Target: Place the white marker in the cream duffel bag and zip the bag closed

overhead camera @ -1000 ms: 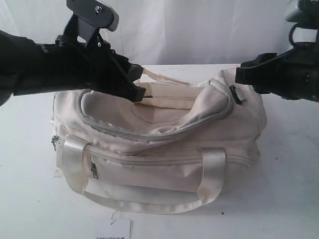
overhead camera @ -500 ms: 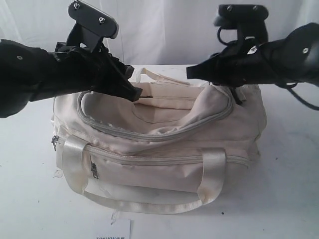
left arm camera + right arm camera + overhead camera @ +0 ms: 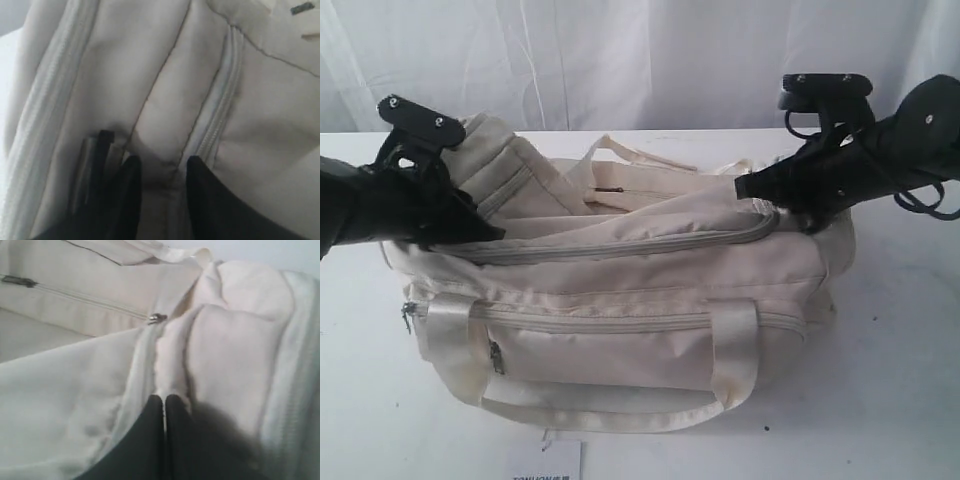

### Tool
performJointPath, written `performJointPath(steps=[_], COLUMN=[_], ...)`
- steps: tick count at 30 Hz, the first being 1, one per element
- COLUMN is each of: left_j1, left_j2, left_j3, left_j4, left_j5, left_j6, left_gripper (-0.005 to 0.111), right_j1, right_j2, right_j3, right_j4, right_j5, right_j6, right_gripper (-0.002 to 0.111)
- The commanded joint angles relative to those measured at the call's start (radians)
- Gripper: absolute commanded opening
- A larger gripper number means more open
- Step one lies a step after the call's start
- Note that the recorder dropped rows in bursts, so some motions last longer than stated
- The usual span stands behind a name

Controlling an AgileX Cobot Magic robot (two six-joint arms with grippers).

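The cream duffel bag (image 3: 620, 300) lies on the white table, its top flap folded over the opening along the grey zip (image 3: 620, 243). My left gripper (image 3: 490, 233) is at the bag's left end. In the left wrist view its jaws (image 3: 160, 165) are part open over cream fabric (image 3: 165, 75) beside a zip. My right gripper (image 3: 745, 188) is at the bag's upper right end. In the right wrist view it (image 3: 163, 399) is shut on a thin edge of bag fabric, near a small metal zip pull (image 3: 157, 317). The white marker is hidden.
A shiny webbing handle (image 3: 735, 350) loops down the bag's front, across a front-pocket zip (image 3: 590, 322). A white paper label (image 3: 545, 462) lies at the table's front edge. A white curtain (image 3: 640, 60) hangs behind the table.
My left gripper went from the bag's top middle down to its left end, and the flap now covers the opening. My right gripper came in and settled on the bag's right end.
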Motion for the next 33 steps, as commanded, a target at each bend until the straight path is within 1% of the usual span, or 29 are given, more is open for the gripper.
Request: performJointPath(steps=[1, 3, 5, 8, 11, 15, 17, 20, 25, 33], left_j1=[0.046, 0.044, 0.044, 0.044, 0.044, 0.044, 0.044, 0.044, 0.044, 0.044], left_j2=[0.002, -0.012, -0.053, -0.108, -0.166, -0.226, -0.229, -0.204, -0.091, 0.056], left_j3=[0.058, 0.058, 0.049, 0.019, -0.023, -0.095, -0.13, -0.18, -0.251, -0.283], left_j4=[-0.026, -0.026, -0.021, -0.021, -0.021, -0.02, -0.014, 0.015, 0.026, 0.054], left_j5=[-0.039, -0.039, -0.001, 0.04, 0.108, 0.235, 0.26, 0.263, 0.3, 0.264], left_j6=[-0.058, -0.079, -0.118, -0.118, -0.118, -0.118, -0.115, -0.115, -0.115, -0.084], left_gripper=[0.036, 0.036, 0.036, 0.036, 0.036, 0.036, 0.036, 0.036, 0.036, 0.036], right_j1=[-0.056, -0.055, -0.055, -0.055, -0.055, -0.041, -0.021, 0.01, 0.045, 0.048], right_j2=[0.003, 0.003, 0.0, -0.025, -0.075, -0.153, -0.176, -0.175, -0.116, 0.002], right_j3=[0.001, 0.001, 0.001, 0.001, -0.003, -0.003, -0.003, -0.003, -0.035, -0.136], right_j4=[-0.032, -0.034, -0.032, -0.032, -0.032, -0.032, -0.032, -0.032, -0.03, 0.021], right_j5=[0.044, 0.047, 0.04, 0.021, -0.003, -0.021, -0.02, -0.035, -0.052, -0.059], right_j6=[-0.008, -0.008, -0.008, -0.025, -0.03, -0.032, -0.047, -0.089, -0.089, -0.089], right_gripper=[0.003, 0.003, 0.003, 0.003, 0.003, 0.003, 0.003, 0.003, 0.003, 0.003])
